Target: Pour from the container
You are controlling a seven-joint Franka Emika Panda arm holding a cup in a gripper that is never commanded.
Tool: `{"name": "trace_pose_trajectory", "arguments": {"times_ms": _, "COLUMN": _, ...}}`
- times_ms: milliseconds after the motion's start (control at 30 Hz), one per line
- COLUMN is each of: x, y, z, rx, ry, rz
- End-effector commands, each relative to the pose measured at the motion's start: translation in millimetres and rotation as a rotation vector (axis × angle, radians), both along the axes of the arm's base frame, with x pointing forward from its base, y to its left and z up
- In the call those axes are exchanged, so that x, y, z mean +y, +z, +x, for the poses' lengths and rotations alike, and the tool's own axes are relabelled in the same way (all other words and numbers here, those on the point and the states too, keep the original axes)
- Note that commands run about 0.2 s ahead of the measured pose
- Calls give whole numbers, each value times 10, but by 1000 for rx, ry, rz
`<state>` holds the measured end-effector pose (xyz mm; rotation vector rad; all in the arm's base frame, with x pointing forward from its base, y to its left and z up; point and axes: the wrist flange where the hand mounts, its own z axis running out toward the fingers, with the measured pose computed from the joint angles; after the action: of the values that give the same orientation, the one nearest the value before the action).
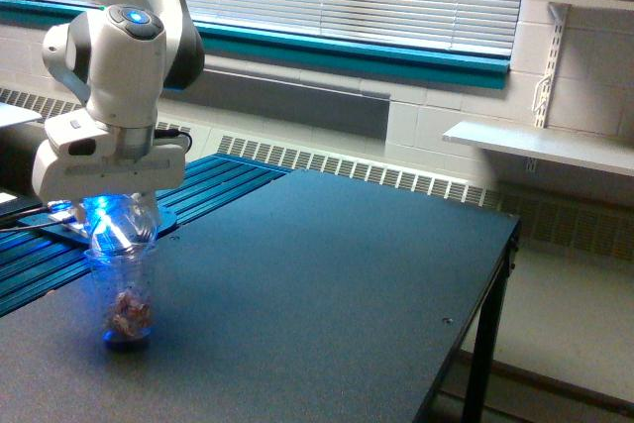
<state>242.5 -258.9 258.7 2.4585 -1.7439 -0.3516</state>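
The gripper [111, 207] grips the container [121, 222], tipped mouth-down directly above the ridged cup [124, 294], which stands on the table [327, 284] and contains reddish pieces.

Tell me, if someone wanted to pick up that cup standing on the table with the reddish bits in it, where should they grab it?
Probably around the middle of the standing cup, coming from the exterior view's right: it stands upright, the tipped container in the gripper hangs over its open mouth, and the table on that side looks free.

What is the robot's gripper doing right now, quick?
Gripper: shut on the container, a small clear cup tipped over the taller cup on the table.
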Motion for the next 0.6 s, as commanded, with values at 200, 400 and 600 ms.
{"name": "trace_pose_trajectory", "arguments": {"times_ms": 200, "x": -20, "y": 318, "z": 225, "rx": -76, "ry": -6, "rz": -32}}
{"name": "trace_pose_trajectory", "arguments": {"times_ms": 400, "x": -23, "y": 382, "z": 226, "rx": -86, "ry": -9, "rz": -40}}
{"name": "trace_pose_trajectory", "arguments": {"times_ms": 600, "x": -80, "y": 448, "z": 231, "rx": -99, "ry": -17, "rz": -64}}
